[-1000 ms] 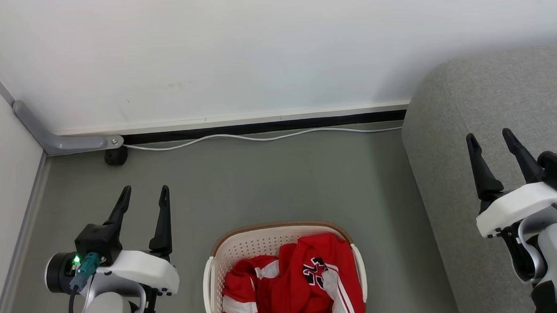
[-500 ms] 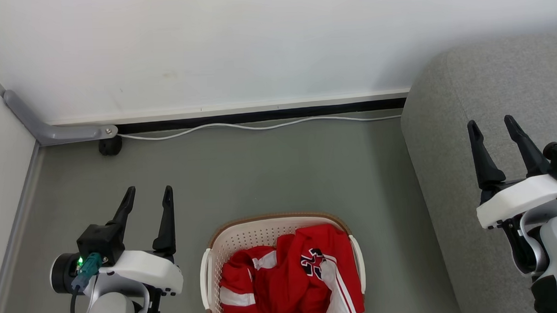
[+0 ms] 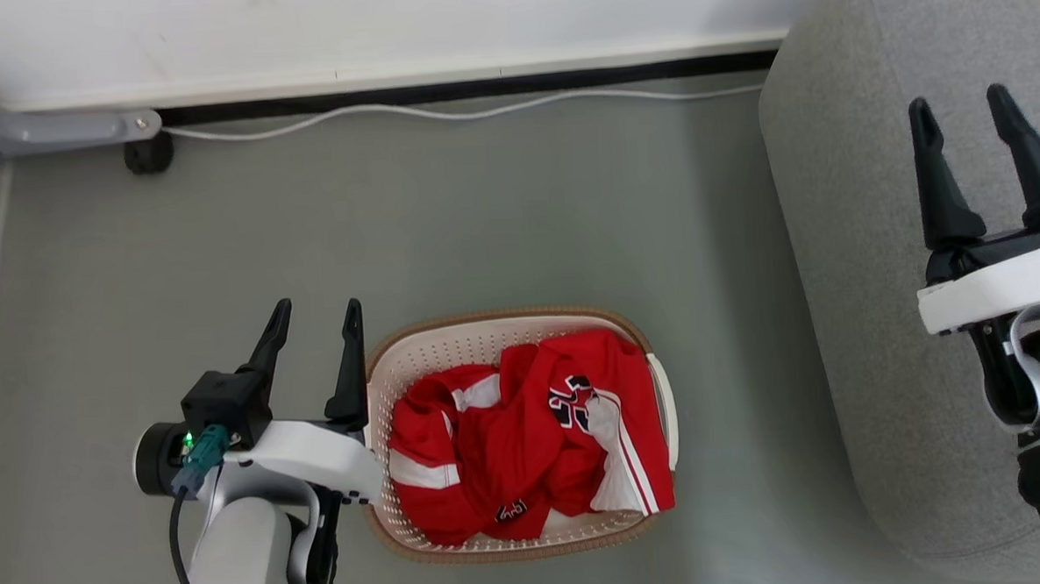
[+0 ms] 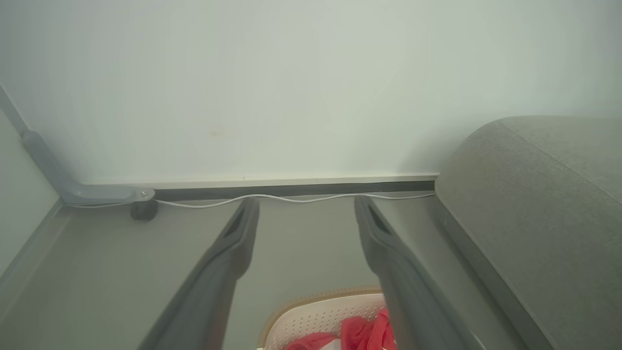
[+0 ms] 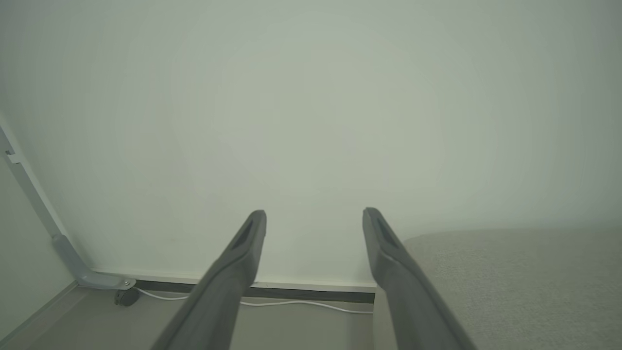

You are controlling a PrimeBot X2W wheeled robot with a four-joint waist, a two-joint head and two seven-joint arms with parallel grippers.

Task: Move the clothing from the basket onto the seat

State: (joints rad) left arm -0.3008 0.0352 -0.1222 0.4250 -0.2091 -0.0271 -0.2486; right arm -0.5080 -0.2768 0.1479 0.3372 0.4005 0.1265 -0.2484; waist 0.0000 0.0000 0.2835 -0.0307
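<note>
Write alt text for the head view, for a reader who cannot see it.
A cream basket full of crumpled red clothing sits on a grey floor. The left gripper hangs beside the basket's left rim and the right gripper is over a grey sofa, both with fingers spread and empty. A white cable runs along the wall.
</note>
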